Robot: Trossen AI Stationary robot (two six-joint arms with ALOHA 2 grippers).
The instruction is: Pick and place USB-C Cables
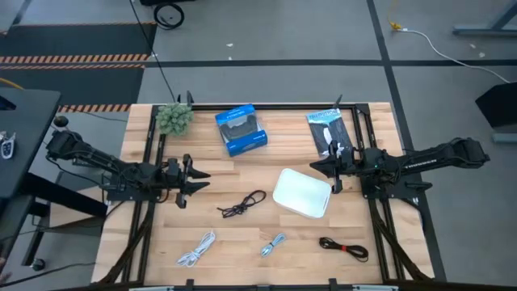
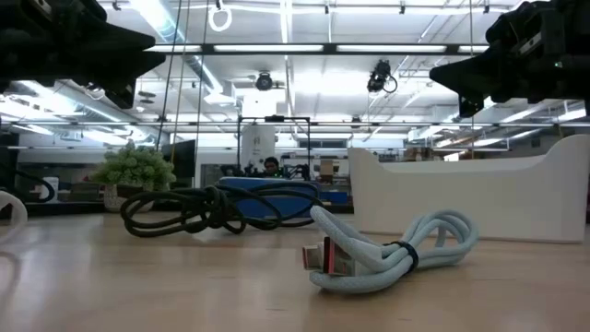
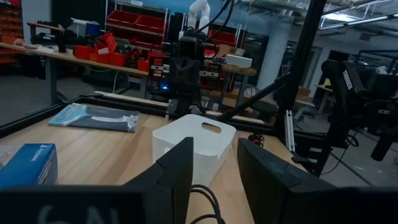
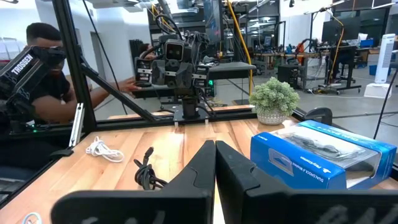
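Observation:
Four coiled cables lie on the wooden table, untouched. The black cable [image 1: 242,204] is at the middle, the white cable [image 1: 196,249] and the silvery grey-blue cable [image 1: 273,244] are near the near edge, and the black cable with red ties [image 1: 343,248] is near right. The low view shows the grey-blue cable [image 2: 387,254] close up and the black cable [image 2: 207,207] behind it. The white tray [image 1: 303,192] stands right of centre. My left gripper [image 1: 197,181] hovers open, left of the black cable. My right gripper [image 1: 315,167] hovers shut above the tray's far right corner.
A blue box [image 1: 241,129], a small green plant [image 1: 174,118] and a dark flat packet [image 1: 327,129] sit along the far edge. Black frame rails [image 1: 149,145] run down both sides of the table. A person [image 4: 37,68] sits beyond the table in the right wrist view.

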